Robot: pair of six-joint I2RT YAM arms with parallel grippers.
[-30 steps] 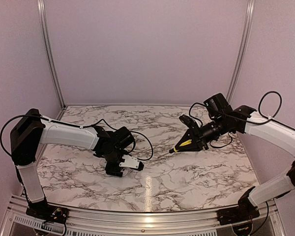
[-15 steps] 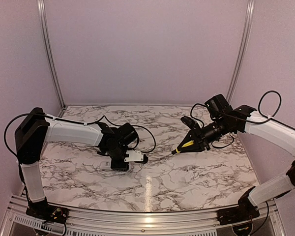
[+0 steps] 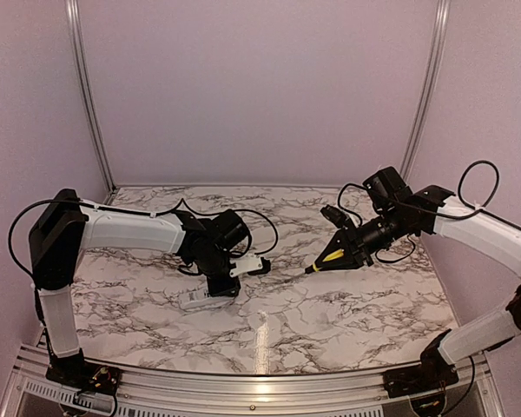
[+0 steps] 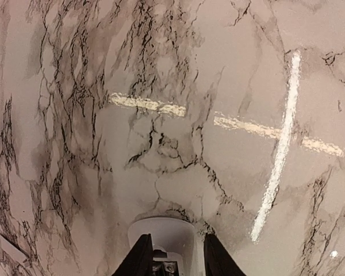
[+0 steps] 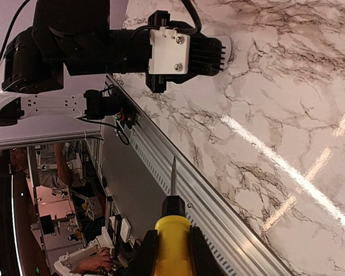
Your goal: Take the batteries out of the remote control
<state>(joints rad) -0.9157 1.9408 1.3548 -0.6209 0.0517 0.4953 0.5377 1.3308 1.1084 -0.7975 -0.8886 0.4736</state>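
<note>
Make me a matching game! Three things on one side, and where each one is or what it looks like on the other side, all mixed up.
Things:
1. screwdriver
2. remote
3. table

Clues:
A. marble with dark veins
B. on the table under the left hand
C. held in the right hand

Pairs: 1-C, 2-B, 3-A
</note>
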